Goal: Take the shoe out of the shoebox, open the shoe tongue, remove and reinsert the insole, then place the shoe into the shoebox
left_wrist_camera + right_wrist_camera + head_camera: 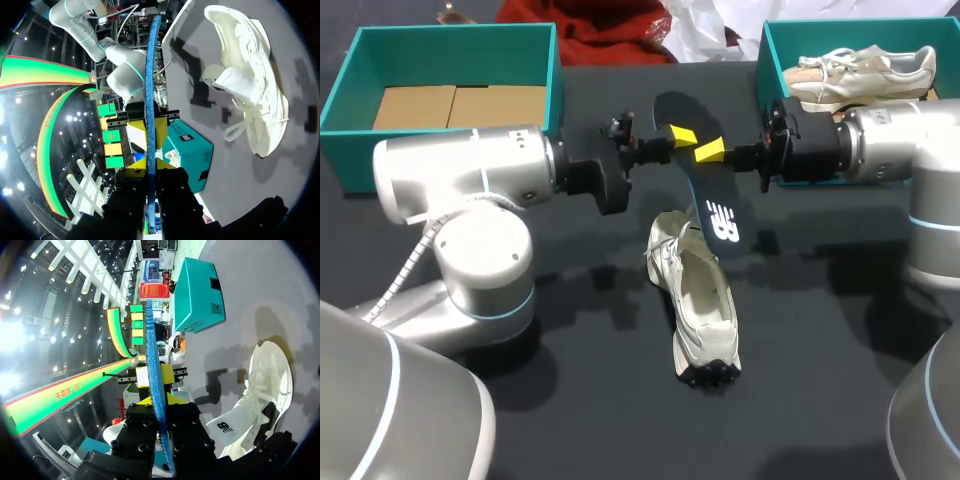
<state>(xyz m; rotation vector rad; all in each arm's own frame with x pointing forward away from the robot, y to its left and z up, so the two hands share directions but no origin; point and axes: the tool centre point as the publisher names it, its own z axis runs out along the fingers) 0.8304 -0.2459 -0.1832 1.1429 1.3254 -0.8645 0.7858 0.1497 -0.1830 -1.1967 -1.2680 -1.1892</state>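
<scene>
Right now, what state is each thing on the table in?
Insole: out of the shoe, held aloft.
Left pincer: shut on the insole.
Right pincer: shut on the insole.
Shoe on table: out of its box, insole removed.
Left shoebox: open, no shoe.
Right shoebox: open, holding a second shoe.

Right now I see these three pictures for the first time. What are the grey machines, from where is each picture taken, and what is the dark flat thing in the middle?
The grey machines are two robot arms. The head view looks down on a black table; the two round pictures come from cameras on the wrists. The left gripper and the right gripper, with yellow tips, both pinch a dark flat insole in the air. Below it a white lace-up shoe lies on the table. At the back, the left teal shoebox holds brown cardboard, the right teal shoebox a beige shoe.
</scene>
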